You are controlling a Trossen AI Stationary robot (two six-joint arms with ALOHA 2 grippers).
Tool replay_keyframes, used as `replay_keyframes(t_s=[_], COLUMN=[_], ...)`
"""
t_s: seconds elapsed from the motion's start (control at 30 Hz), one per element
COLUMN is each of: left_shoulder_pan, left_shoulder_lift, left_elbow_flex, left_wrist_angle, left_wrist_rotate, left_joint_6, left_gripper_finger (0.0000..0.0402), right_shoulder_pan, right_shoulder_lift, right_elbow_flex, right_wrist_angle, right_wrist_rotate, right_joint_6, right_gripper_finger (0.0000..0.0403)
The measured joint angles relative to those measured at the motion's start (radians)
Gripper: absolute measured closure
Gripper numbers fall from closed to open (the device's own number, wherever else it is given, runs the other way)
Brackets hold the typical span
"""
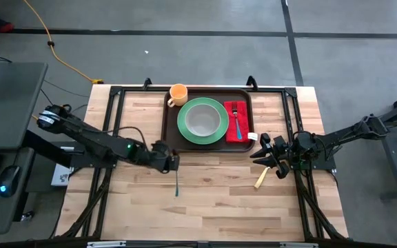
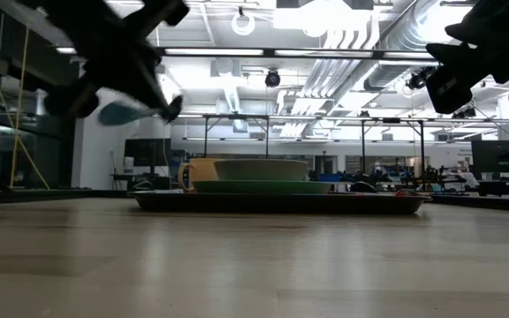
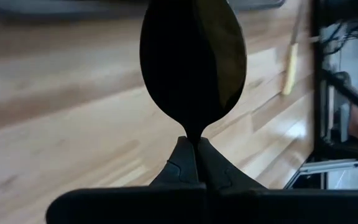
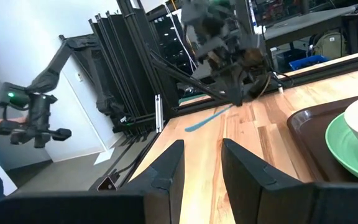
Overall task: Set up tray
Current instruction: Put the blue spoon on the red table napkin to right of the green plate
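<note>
The dark brown tray (image 1: 170, 118) sits at the far middle of the wooden surface (image 1: 212, 200), carrying a green plate (image 1: 187, 129) with a bowl (image 1: 202, 120), an orange mug (image 1: 178, 94) and a red napkin (image 1: 230, 131) with a blue fork (image 1: 236, 122). Just off the tray's near-left corner, the left hand (image 1: 174, 162) is clamped on a blue spoon (image 1: 177, 180), raised above the surface. Off the tray's near-right corner, the right hand (image 1: 265, 153) hangs with fingers apart, gripping nothing, a pale knife (image 1: 260, 178) lying on the surface just beside it.
</note>
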Motion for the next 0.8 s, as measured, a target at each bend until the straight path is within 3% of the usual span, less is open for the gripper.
replay_keyframes(t_s=[0.43, 0.8], left_shoulder_pan=[0.199, 0.319], left_shoulder_lift=[0.018, 0.216], left_elbow_flex=[0.273, 0.512], left_wrist_angle=[-0.173, -0.186], left_wrist_rotate=[-0.001, 0.085], left_joint_6=[0.313, 0.507], left_gripper_finger=[0.0391, 0.0391], right_shoulder_pan=[0.0, 0.0], right_shoulder_lift=[0.0, 0.001], right_elbow_flex=[0.0, 0.0], right_wrist_angle=[-0.002, -0.002], right_wrist_rotate=[0.064, 0.099], right_joint_6=[0.062, 0.106], right_gripper_finger=[0.0318, 0.0318])
